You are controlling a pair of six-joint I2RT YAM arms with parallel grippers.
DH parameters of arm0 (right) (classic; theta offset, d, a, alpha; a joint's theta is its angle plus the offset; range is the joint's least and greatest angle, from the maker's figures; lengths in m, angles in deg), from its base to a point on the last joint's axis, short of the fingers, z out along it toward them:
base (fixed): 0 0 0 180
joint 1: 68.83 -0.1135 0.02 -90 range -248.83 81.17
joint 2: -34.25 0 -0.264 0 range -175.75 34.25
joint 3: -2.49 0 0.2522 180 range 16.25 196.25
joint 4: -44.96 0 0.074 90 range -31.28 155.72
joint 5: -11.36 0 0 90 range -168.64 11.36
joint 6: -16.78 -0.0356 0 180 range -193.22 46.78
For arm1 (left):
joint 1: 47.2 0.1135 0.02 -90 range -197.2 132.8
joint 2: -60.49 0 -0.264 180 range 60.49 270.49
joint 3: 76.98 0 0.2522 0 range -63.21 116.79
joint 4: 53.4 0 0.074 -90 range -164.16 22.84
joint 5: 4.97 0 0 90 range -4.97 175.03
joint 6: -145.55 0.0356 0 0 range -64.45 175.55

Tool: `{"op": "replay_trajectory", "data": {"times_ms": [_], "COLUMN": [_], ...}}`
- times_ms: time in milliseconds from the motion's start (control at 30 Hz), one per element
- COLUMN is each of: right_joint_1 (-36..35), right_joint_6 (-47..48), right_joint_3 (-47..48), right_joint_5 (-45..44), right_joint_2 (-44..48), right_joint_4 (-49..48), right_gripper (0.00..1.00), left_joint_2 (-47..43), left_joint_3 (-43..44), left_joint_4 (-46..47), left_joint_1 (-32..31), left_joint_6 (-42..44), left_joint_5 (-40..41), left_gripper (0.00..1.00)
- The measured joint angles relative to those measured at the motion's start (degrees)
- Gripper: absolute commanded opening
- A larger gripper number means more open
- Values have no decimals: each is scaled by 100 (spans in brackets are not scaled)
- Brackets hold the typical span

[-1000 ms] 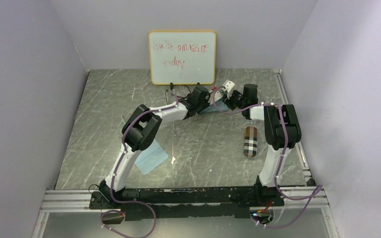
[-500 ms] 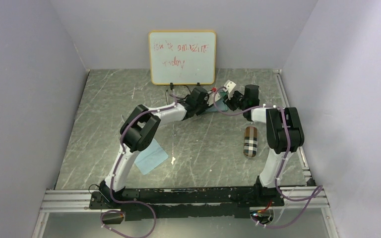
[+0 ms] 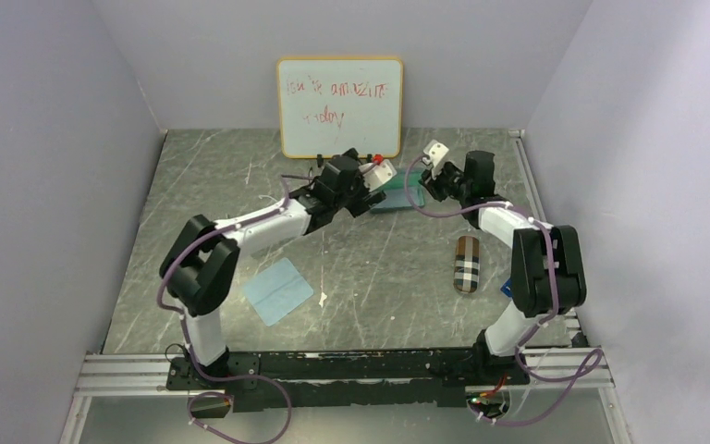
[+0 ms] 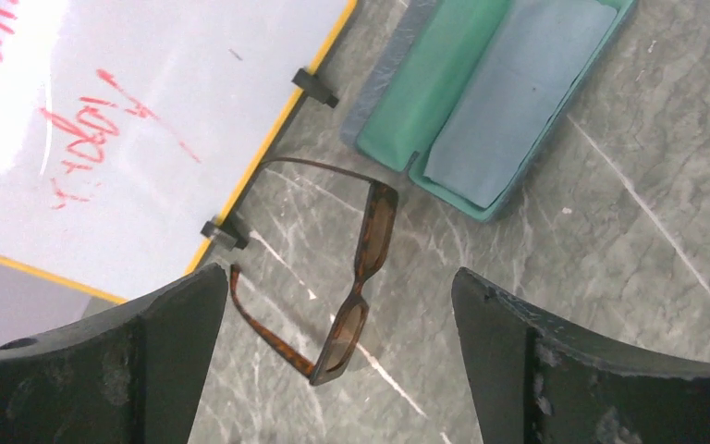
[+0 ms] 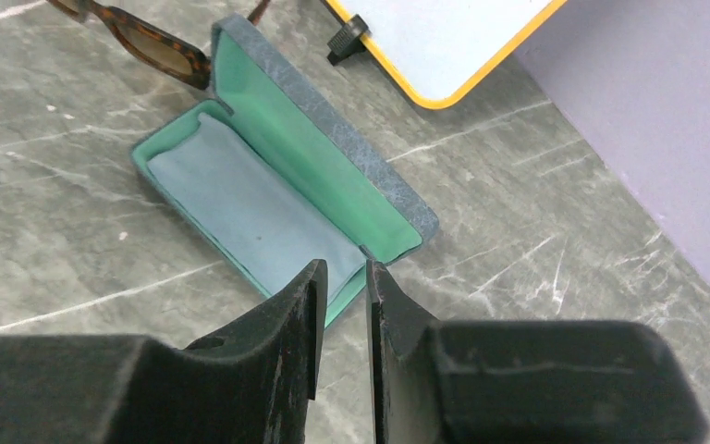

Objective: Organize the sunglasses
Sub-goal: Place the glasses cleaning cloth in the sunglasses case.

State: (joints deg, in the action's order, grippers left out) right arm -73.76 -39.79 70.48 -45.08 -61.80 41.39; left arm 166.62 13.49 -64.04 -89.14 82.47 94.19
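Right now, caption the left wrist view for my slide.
Open left gripper hovers over unfolded brown sunglasses, between the whiteboard and an open green-lined case.

The whiteboard (image 3: pixel 339 107) stands at the far centre of the table (image 3: pixel 240 185). The sunglasses (image 4: pixel 356 277) lie just in front of it. The open case (image 3: pixel 390 200) lies just to their right, with a cloth (image 4: pixel 518 92) inside. The closed case (image 3: pixel 466 264) lies nearer, to the right. A second cloth (image 3: pixel 278 290) lies near left.

Grey-blue case (image 5: pixel 328 139) lies open on the worktop (image 5: pixel 55 231), green lining up, with a light-blue cloth (image 5: pixel 250 208) in its tray. Brown sunglasses (image 5: pixel 153 48) sit just beside its far end, partly cropped. Whiteboard (image 5: pixel 444 37) corner stands behind. The right tool (image 5: pixel 342 270) shows a narrow gap between its fingers, nothing in it.
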Motion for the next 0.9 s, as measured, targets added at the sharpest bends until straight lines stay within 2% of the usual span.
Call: {"op": "replay_trajectory", "data": {"times_ms": [233, 367, 533, 600, 900], "right_joint_1": [-90, -142, -170, -170, -170], "right_joint_6": [-66, -153, -170, -131, 50], "right_joint_3": [0, 0, -289, -553, -863], "right_joint_5": [151, 350, 605, 702, 787], "right_joint_2": [940, 1593, 2369, 2610, 2651], "right_joint_4": [890, 1355, 1464, 1451, 1556], "right_gripper": [27, 34, 46, 48, 49], "left_joint_2": [-269, -146, 114, 264, 1036], "left_joint_3": [-219, -219, -111, 33, 673], "left_joint_4": [-94, -212, -481, -579, -809], "left_joint_1": [293, 584, 817, 815, 800], "left_joint_6": [151, 245, 442, 525, 706], "left_joint_5": [-109, -350, -693, -787, -896], "left_gripper": [93, 91, 82, 79, 71]}}
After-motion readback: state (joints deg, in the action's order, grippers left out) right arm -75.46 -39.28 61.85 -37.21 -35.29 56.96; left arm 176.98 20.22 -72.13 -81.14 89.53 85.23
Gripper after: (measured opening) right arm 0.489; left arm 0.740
